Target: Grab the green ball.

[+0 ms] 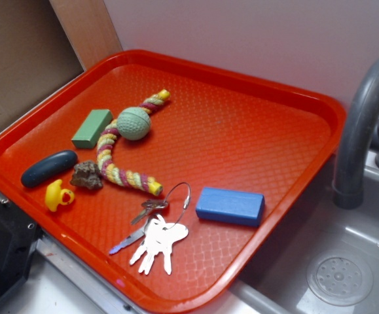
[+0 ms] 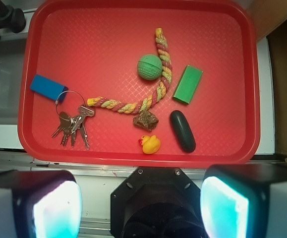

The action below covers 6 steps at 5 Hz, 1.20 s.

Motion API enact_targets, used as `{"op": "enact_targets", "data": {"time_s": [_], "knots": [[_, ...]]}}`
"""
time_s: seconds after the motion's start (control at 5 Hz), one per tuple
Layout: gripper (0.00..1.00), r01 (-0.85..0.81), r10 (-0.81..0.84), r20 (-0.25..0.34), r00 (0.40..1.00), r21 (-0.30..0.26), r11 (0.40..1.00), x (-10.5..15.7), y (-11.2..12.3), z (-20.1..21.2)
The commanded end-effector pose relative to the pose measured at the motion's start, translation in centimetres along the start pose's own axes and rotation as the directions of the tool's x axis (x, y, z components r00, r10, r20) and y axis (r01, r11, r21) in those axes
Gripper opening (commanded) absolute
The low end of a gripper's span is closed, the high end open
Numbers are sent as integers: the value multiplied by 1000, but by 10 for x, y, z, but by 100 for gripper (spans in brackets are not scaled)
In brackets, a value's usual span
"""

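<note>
Two broad finger pads (image 2: 34,208) of the pincer (image 2: 143,210) fill the bottom of the wrist view, glowing pale cyan, spread wide apart and holding nothing. They hang over the near edge of the desk, short of the red tray (image 2: 133,29). The exterior view does not show the pincer at all.

On the tray's waffle-textured plastic sits the green ball (image 2: 149,67), round and dimpled like a golf ball, touching the inside bend of a twisted rope toy (image 2: 155,91) striped yellow, red and green. Just right of the rope in the wrist view lies a smooth green block (image 2: 188,84). Nearer the camera are a dark rounded oblong (image 2: 183,131), a rough brown lump (image 2: 145,119) and a small yellow rubber duck (image 2: 150,144). A bunch of metal keys (image 2: 73,124) on a wire ring lies toward the left, next to a blue rectangular block (image 2: 48,87).

No writing is legible on anything. The exterior view shows the grey curved faucet (image 1: 359,124) and the sink's drain (image 1: 340,280) beside the tray.
</note>
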<state>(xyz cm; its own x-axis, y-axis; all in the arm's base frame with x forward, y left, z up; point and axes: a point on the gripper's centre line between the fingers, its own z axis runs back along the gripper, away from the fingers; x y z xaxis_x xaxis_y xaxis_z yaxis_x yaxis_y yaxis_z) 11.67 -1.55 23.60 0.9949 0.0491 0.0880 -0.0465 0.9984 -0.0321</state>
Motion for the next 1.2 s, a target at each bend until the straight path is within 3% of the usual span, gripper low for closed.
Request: {"op": "enact_targets", "data": {"time_s": [0.0, 0.2, 0.4, 0.6, 0.8, 1.0], "knots": [[100, 0, 0, 0, 1000, 0, 1000, 0, 0, 0], [100, 108, -112, 67, 991, 67, 992, 35, 13, -37], [100, 196, -210, 91, 973, 139, 971, 66, 29, -75], [100, 307, -321, 103, 942, 133, 942, 90, 39, -115], [100, 419, -430, 105, 896, 118, 901, 110, 35, -155], [100, 506, -511, 120, 851, 76, 859, 114, 16, -188]]}}
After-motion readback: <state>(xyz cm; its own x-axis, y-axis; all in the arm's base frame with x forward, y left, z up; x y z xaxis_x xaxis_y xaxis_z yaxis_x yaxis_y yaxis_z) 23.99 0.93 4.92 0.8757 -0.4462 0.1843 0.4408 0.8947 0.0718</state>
